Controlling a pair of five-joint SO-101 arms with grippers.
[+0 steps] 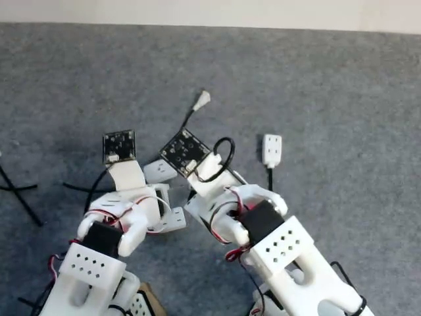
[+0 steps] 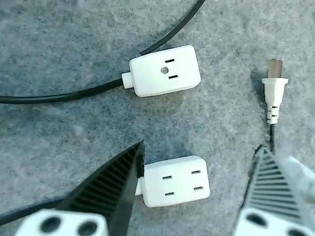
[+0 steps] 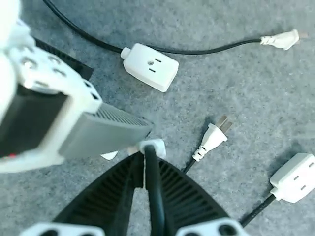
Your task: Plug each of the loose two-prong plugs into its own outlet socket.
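Note:
My left gripper [image 2: 199, 147] is open just above the carpet, and a white outlet socket [image 2: 174, 180] lies between its black fingers [image 2: 115, 184]. Beyond it lie a second socket [image 2: 164, 70] on a black cable and a loose two-prong plug [image 2: 274, 86]. My right gripper [image 3: 147, 152] is shut on the white end piece [image 3: 151, 146] of a black cable, apparently a plug, right beside the left arm's gripper [image 3: 74, 118]. The right wrist view also takes in a socket [image 3: 150, 66], a loose plug [image 3: 214, 137], a farther plug [image 3: 280, 39] and another socket [image 3: 295, 177].
From above, both arms lean in close together at the middle of the grey carpet. A socket [image 1: 272, 149] lies to the right of them, a plug [image 1: 201, 100] beyond them. Black cables [image 1: 223, 158] loop around the arms.

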